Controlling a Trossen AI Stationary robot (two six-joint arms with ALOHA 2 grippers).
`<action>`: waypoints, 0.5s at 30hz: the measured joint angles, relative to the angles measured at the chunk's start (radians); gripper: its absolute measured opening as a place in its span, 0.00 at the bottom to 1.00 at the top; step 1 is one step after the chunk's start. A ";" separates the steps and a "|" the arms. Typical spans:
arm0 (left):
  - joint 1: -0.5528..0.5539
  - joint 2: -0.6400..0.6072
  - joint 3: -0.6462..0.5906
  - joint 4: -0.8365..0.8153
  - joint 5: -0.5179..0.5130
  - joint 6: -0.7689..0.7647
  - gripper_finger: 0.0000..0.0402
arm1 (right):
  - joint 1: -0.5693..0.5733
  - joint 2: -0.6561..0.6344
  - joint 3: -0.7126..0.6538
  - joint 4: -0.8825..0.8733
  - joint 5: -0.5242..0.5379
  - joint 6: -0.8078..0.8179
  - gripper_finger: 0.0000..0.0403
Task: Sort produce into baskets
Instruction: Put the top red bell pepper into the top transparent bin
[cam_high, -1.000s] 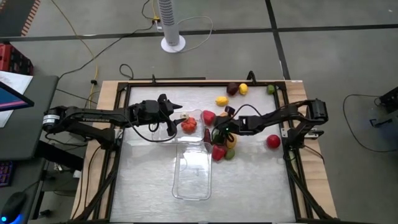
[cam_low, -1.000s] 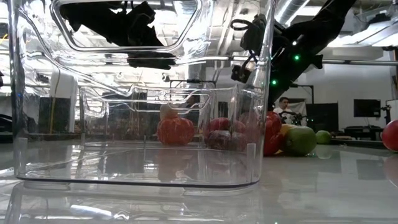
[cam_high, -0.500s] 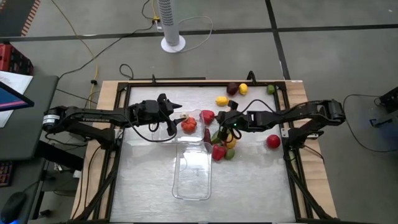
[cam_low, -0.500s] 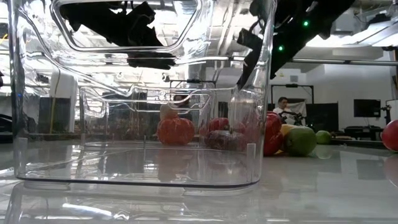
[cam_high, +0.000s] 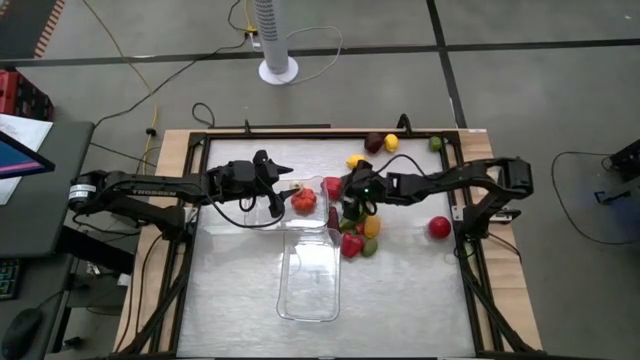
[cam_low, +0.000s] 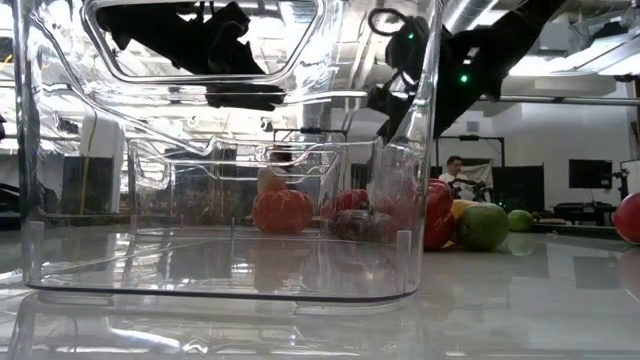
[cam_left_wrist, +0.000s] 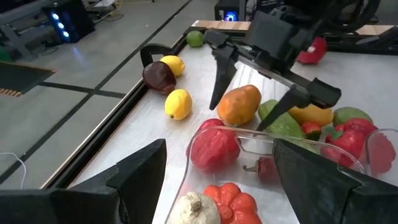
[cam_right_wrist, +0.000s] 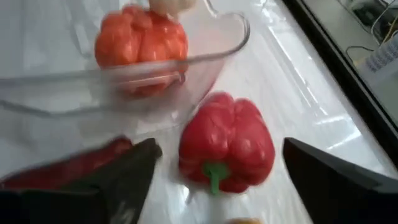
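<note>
Right wrist view shows the right gripper (cam_right_wrist: 214, 180), fingers spread and empty, straddling a red bell pepper (cam_right_wrist: 227, 143) on the table just beside the clear basket (cam_right_wrist: 205, 59). Closing off-centre could squirt the pepper aside or clip the basket's rim. The left gripper (cam_high: 275, 195) waits part-open at that basket.

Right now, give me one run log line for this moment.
left claw: open, over basket | right claw: open, above red pepper | red pepper: outside basket, not held
</note>
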 joint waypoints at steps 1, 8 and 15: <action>0.000 0.000 0.000 -0.001 0.000 0.000 0.70 | 0.000 0.007 0.000 0.014 -0.006 0.009 0.95; 0.000 0.000 0.000 0.000 0.000 -0.001 0.70 | -0.001 0.027 0.000 0.045 -0.006 -0.006 0.94; 0.000 0.000 0.000 0.002 0.000 -0.002 0.70 | -0.026 0.061 0.002 0.077 0.000 -0.011 0.96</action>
